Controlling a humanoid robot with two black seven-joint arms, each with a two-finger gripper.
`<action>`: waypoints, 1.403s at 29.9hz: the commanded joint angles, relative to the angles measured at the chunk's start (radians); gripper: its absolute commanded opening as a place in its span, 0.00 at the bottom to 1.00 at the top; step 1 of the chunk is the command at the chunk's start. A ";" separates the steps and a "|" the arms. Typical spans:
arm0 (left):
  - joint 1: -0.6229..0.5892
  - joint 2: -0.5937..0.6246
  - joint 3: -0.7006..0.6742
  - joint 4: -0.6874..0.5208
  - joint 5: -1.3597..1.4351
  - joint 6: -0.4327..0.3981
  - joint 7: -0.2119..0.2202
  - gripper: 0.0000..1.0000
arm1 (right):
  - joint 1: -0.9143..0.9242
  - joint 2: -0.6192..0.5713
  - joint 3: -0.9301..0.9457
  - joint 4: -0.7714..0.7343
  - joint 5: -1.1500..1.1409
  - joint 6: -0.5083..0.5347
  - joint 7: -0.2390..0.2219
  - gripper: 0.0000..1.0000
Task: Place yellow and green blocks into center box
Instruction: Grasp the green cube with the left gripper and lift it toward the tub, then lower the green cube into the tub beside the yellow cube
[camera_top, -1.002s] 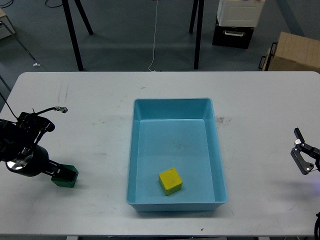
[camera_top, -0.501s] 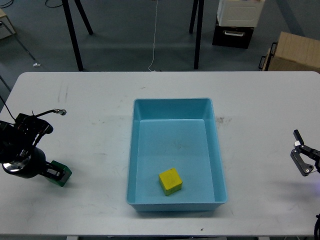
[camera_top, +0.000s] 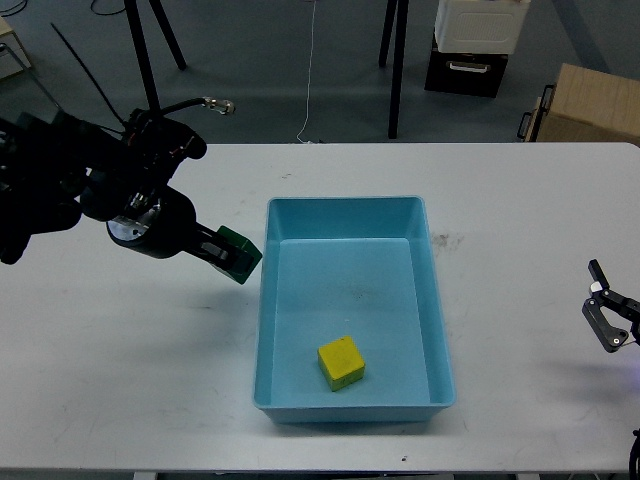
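Note:
A yellow block (camera_top: 341, 362) lies inside the light blue box (camera_top: 435, 300), near its front wall. My left gripper (camera_top: 229, 255) is shut on a green block (camera_top: 240, 251) and holds it in the air just left of the box's left wall. My right gripper (camera_top: 610, 318) is open and empty above the table's right edge, far from the box.
The white table (camera_top: 500, 190) carries the box at its middle. Beyond the table's far edge are black stand legs (camera_top: 395, 60), a cardboard box (camera_top: 590, 105) and a white crate (camera_top: 480, 25) on the floor.
My left arm has lifted the green block from the table's front left and swung it up and right, to the box's left wall. The right arm has not moved.

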 joint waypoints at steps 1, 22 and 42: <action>-0.100 -0.110 0.011 -0.005 -0.108 0.000 -0.020 0.00 | -0.002 0.002 -0.002 -0.004 0.000 0.000 0.000 1.00; -0.054 -0.369 0.134 0.022 -0.140 0.000 -0.083 0.38 | -0.007 -0.004 -0.005 -0.025 -0.020 0.008 -0.001 1.00; -0.053 -0.340 0.108 0.046 -0.267 0.000 -0.084 0.84 | -0.010 -0.006 -0.005 -0.025 -0.040 0.008 -0.001 1.00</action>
